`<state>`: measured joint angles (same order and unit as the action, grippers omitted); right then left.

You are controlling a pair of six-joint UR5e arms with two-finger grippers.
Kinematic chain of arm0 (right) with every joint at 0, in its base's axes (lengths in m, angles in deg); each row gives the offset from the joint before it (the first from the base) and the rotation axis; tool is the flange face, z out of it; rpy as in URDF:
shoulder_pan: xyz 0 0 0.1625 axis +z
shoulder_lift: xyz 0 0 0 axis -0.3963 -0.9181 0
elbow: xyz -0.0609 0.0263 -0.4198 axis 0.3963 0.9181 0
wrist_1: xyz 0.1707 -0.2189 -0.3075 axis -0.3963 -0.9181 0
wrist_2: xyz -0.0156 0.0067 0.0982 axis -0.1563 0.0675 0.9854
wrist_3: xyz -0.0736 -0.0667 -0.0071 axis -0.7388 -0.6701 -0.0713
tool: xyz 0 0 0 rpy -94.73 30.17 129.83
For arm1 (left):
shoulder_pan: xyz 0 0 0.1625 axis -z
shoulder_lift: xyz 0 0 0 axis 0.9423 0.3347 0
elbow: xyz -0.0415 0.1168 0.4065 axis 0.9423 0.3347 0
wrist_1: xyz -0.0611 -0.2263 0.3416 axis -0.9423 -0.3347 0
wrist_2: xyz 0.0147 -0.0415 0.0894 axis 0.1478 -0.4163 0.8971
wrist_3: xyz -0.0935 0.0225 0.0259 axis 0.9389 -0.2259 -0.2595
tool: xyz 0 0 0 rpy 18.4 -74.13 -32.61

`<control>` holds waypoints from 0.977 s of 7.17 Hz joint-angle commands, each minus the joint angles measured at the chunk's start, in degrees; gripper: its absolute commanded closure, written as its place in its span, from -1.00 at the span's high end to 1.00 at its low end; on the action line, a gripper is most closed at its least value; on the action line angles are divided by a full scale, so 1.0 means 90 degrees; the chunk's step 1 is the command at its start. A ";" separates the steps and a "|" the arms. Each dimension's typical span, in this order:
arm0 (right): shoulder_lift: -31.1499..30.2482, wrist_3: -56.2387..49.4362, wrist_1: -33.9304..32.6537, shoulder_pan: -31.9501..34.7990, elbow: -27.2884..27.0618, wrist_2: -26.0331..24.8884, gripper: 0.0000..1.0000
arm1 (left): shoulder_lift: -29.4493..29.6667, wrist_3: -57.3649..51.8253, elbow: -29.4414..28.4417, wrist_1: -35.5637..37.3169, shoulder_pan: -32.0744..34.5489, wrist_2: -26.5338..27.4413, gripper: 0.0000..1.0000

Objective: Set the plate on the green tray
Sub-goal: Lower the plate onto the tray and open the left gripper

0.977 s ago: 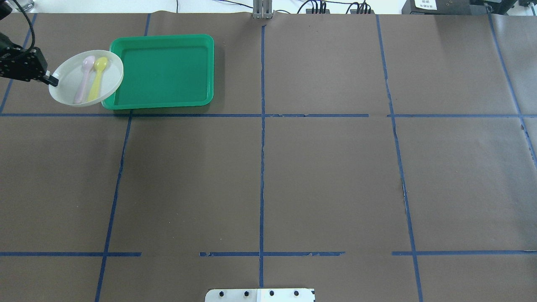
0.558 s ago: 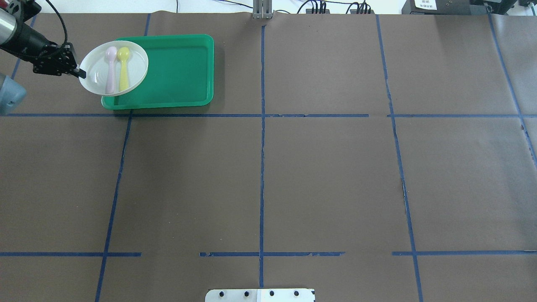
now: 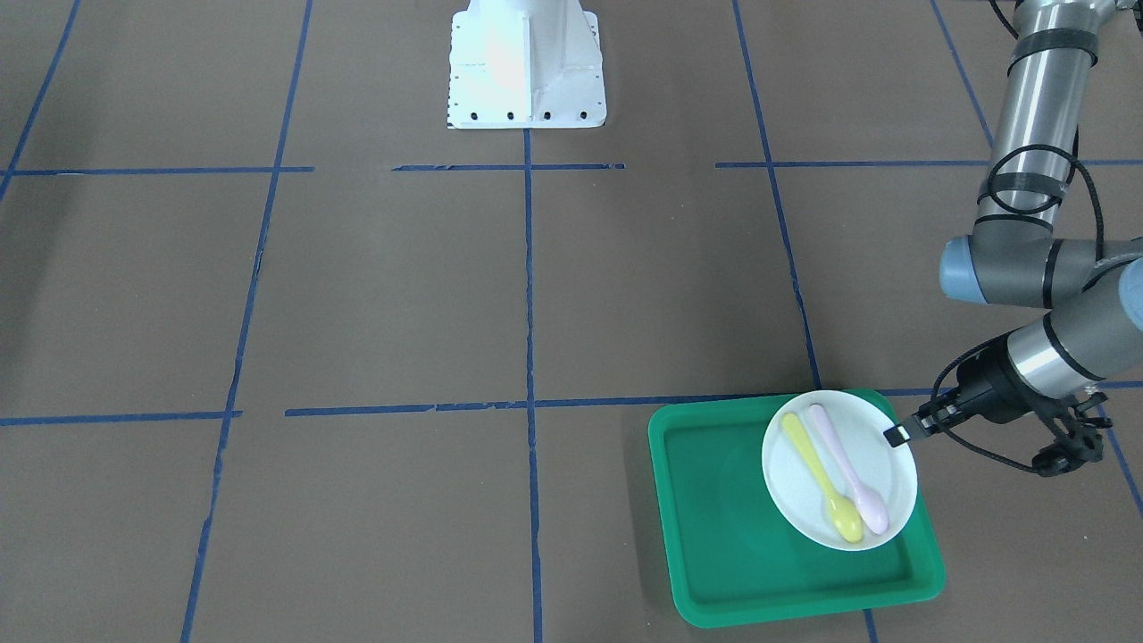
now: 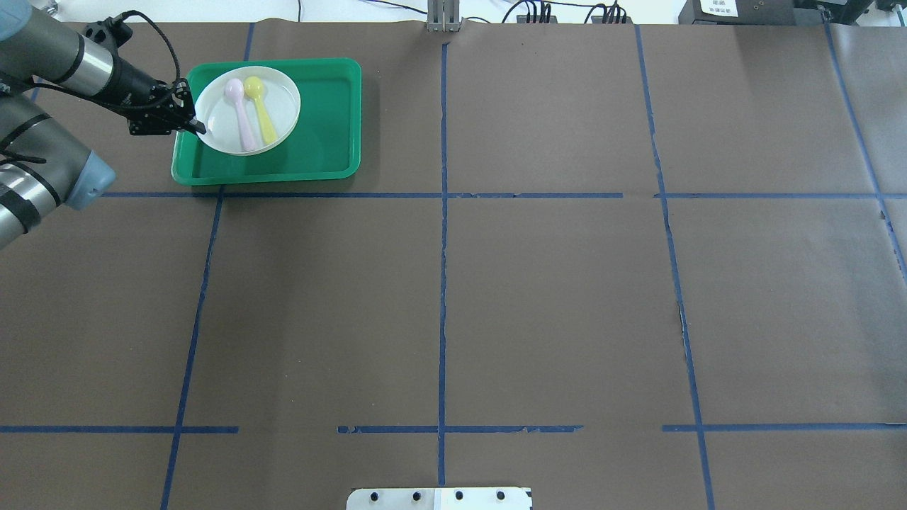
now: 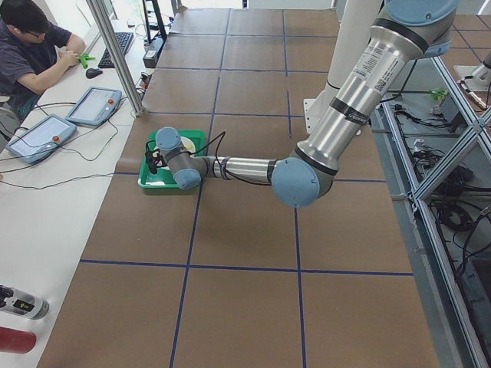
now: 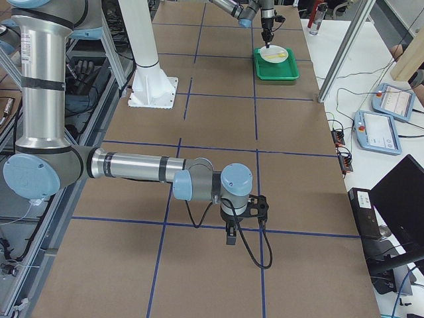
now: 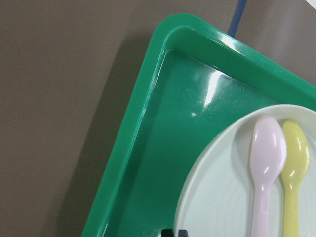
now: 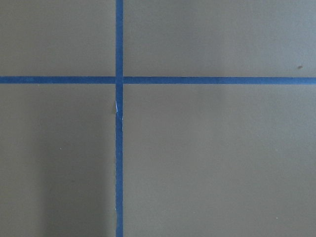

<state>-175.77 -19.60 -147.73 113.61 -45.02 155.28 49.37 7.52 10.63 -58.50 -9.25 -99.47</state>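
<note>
The white plate [image 4: 283, 106] is over the left half of the green tray [image 4: 322, 145], with a pink spoon [image 4: 239, 113] and a yellow spoon [image 4: 261, 110] on it. My left gripper [image 4: 198, 127] is shut on the plate's left rim. In the front-facing view the gripper [image 3: 896, 435] holds the plate [image 3: 790, 482] over the tray [image 3: 714, 500]. I cannot tell if the plate touches the tray floor. The left wrist view shows the plate [image 7: 222, 197] and the tray corner [image 7: 163, 148]. My right gripper [image 6: 228, 238] hangs over bare table far away; I cannot tell its state.
The robot's white base [image 3: 527, 67] stands at the table's near-robot edge. A metal post [image 4: 443, 18] and cables are at the far edge. An operator [image 5: 31, 46] sits at a side desk with tablets [image 5: 92, 103]. Blue tape lines cross the brown table.
My left gripper has carried the plate with the spoons rightward, from beside the tray's left edge to over the tray's left half. The left arm now reaches further into view.
</note>
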 commanded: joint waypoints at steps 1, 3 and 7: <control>0.0000 0.0002 -0.0001 0.0000 0.0000 0.0000 1.00 | 0.0090 0.0081 -0.0232 -0.0118 -0.0149 0.0177 -1.00; 0.0000 0.0002 -0.0001 0.0000 0.0000 0.0000 1.00 | 0.0109 0.0168 -0.0242 -0.0128 -0.0198 0.0324 -1.00; 0.0000 0.0002 -0.0001 0.0000 0.0000 0.0000 1.00 | 0.0080 0.0520 -0.0281 -0.0538 -0.0227 0.0431 1.00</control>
<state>-175.77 -19.60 -147.74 113.61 -44.99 155.28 50.20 11.89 8.15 -62.47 -11.17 -95.98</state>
